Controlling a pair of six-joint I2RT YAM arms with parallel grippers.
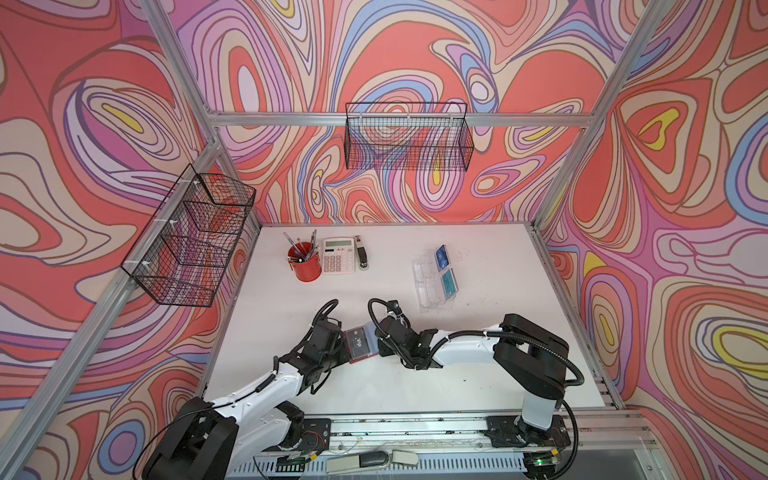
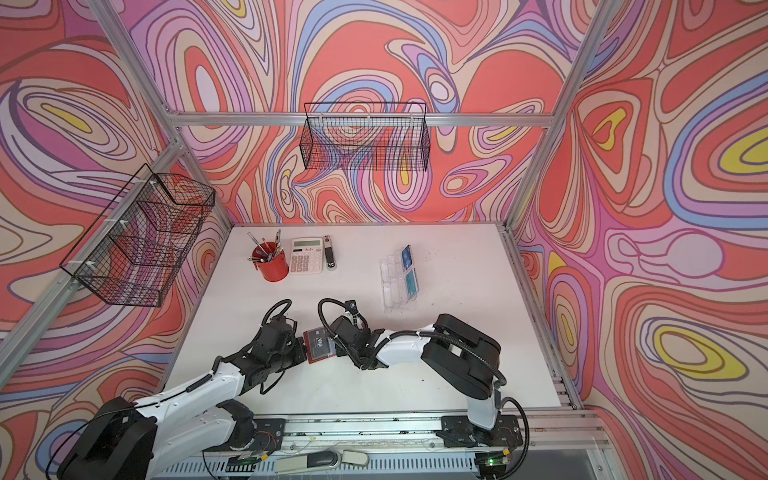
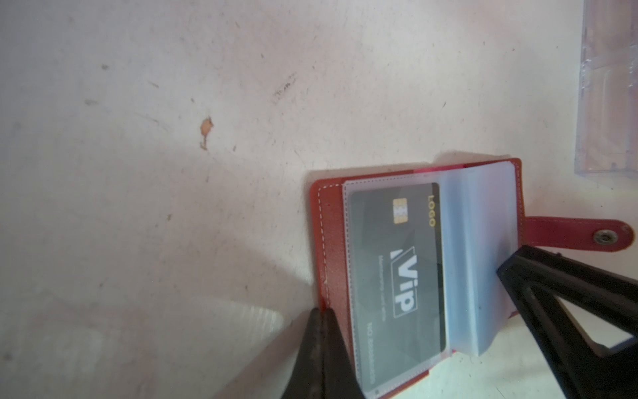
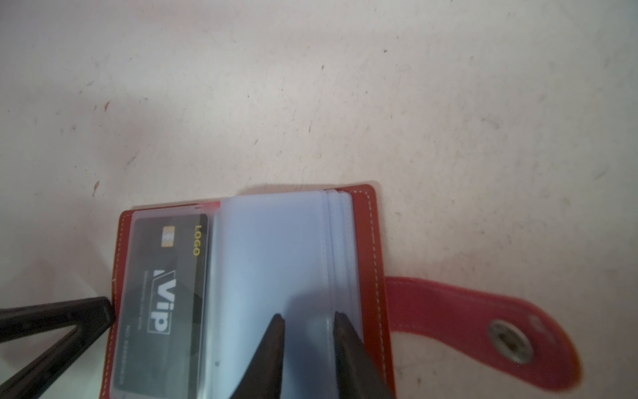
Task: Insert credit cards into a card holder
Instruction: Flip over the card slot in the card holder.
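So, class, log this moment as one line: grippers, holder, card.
left gripper: shut, at card holder cover edge | right gripper: open, tips on clear sleeves | VIP card: sleeved

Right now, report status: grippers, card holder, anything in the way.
Left gripper shut on card holder edge. Right gripper part-open astride clear sleeves. VIP card sleeved. Nothing blocking.

Left pincer (image 3: pixel 322 312) pinched shut, right pincer (image 4: pixel 308 316) narrowly parted, arms angled inward.
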